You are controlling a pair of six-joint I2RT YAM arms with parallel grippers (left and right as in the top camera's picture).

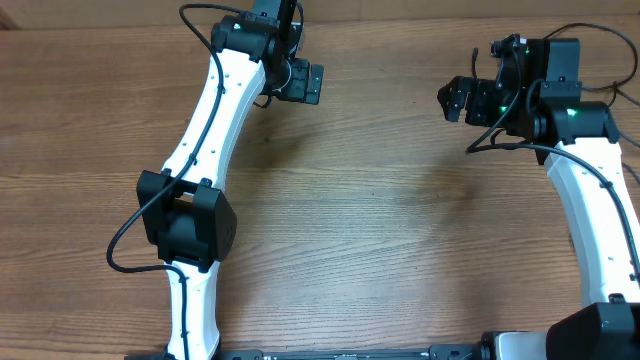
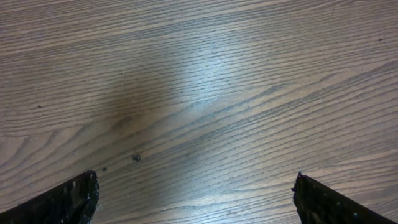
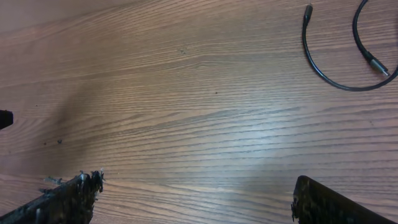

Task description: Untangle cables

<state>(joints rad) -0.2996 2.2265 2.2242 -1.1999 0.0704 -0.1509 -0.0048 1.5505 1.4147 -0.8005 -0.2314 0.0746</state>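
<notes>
One thin black cable [image 3: 323,68] lies in a U-shaped loop on the wooden table at the top right of the right wrist view, with small plug ends at both tips, one of them silver. It is loose and touches nothing else. A thin black cable shows at the right of the overhead view, none in the left wrist view. My right gripper [image 3: 196,177] is open and empty above bare wood, well short of the cable; it also shows in the overhead view [image 1: 455,98]. My left gripper [image 2: 196,177] is open and empty over bare wood, near the top, just left of centre in the overhead view [image 1: 305,82].
The wooden table [image 1: 360,220] fills all views. Thick black robot cables [image 1: 130,240] run along both arms. A small dark object [image 3: 5,118] sits at the left edge of the right wrist view. A small dark speck [image 2: 135,157] marks the wood.
</notes>
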